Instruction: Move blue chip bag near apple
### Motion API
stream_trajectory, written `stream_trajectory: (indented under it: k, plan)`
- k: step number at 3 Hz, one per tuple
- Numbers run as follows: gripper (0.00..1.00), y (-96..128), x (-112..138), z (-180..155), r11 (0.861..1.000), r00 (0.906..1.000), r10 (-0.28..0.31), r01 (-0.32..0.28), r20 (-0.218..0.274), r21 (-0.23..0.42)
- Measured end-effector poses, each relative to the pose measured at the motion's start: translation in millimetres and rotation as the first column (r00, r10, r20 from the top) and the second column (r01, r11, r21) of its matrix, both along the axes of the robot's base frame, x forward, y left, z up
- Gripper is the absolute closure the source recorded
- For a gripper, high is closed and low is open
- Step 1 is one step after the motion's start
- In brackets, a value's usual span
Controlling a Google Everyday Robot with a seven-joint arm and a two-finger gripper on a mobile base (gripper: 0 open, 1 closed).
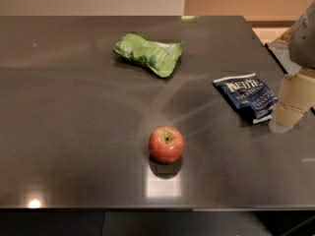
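At the right of the frame we see the crumpled navy blue chip bag [244,97], white-lettered, just beside the gripper [288,109], whose state we cannot tell, well apart from the apple [166,144].

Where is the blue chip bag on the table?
In the camera view, the blue chip bag lies on the table at right, behind and right of the apple; the hand is close at its right edge.

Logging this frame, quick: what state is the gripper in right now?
Gripper: far right of the view, at the blue bag's right end; open, closed or holding cannot be told.
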State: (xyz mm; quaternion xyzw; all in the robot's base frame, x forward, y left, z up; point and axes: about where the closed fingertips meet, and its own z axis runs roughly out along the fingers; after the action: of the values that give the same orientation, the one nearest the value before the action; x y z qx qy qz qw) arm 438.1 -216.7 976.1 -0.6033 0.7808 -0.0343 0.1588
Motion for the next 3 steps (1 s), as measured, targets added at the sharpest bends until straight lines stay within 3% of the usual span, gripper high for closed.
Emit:
stream_trajectory:
  k: [3]
  plan:
    - [0.00, -2.7, 3.7, -2.4, 1.000, 0.9997, -0.022, 0.022, -0.005, 0.002]
